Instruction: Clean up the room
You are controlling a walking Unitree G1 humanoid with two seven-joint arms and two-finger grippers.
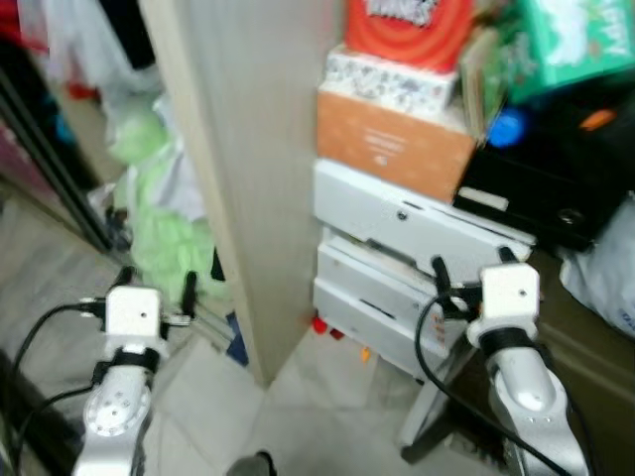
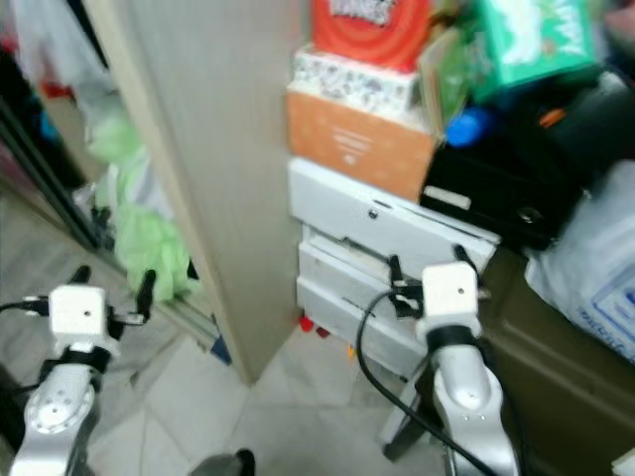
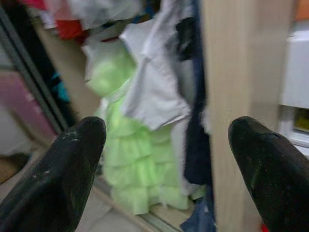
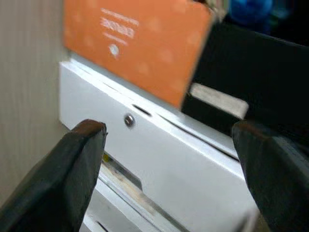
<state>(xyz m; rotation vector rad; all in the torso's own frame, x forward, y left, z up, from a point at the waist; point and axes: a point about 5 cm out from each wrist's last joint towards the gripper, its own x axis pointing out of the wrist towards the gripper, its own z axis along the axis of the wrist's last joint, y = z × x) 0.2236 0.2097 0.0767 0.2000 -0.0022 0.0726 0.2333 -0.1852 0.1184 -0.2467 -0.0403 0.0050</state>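
Clothes spill from an open wardrobe on the left: a light green ruffled garment (image 1: 164,238) with a white garment (image 3: 154,92) hanging above it. My left gripper (image 1: 157,283) is held low in front of these clothes, open and holding nothing, a short way off them. My right gripper (image 1: 473,263) is open and holding nothing, close before a stack of white drawer units (image 1: 397,218). An orange box (image 1: 387,139) rests on that stack. Small red and orange bits (image 1: 319,325) lie on the floor at the foot of the drawers.
A tall pale wooden panel (image 1: 248,178) stands between the wardrobe and the drawers. On top are a red box (image 1: 407,25), a green box (image 1: 571,40) and a black box (image 1: 556,169). A white bag (image 2: 595,268) sits at the right. Pale tiled floor (image 1: 298,416) lies below.
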